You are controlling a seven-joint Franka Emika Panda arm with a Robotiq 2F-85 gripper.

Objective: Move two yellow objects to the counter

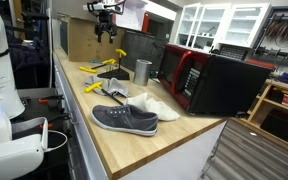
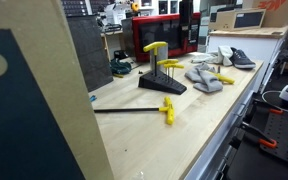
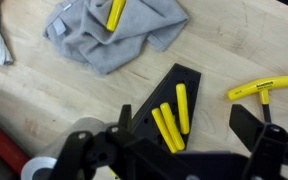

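Note:
A black stand (image 3: 154,110) on the wooden counter (image 3: 44,95) holds three yellow handles (image 3: 169,120); it also shows in both exterior views (image 2: 162,83) (image 1: 114,68). A yellow T-handle tool (image 3: 264,88) (image 2: 168,110) lies on the counter beside the stand. Another yellow piece (image 3: 114,12) lies on a grey cloth (image 3: 134,35). My gripper (image 3: 169,150) is open and empty. It hangs high above the stand in an exterior view (image 1: 105,28).
A grey sneaker (image 1: 124,119) and a white cloth (image 1: 154,106) lie near the counter's front end. A steel cup (image 1: 142,71) stands by the red-and-black microwave (image 1: 209,80). A tall cardboard box (image 2: 34,90) blocks one side.

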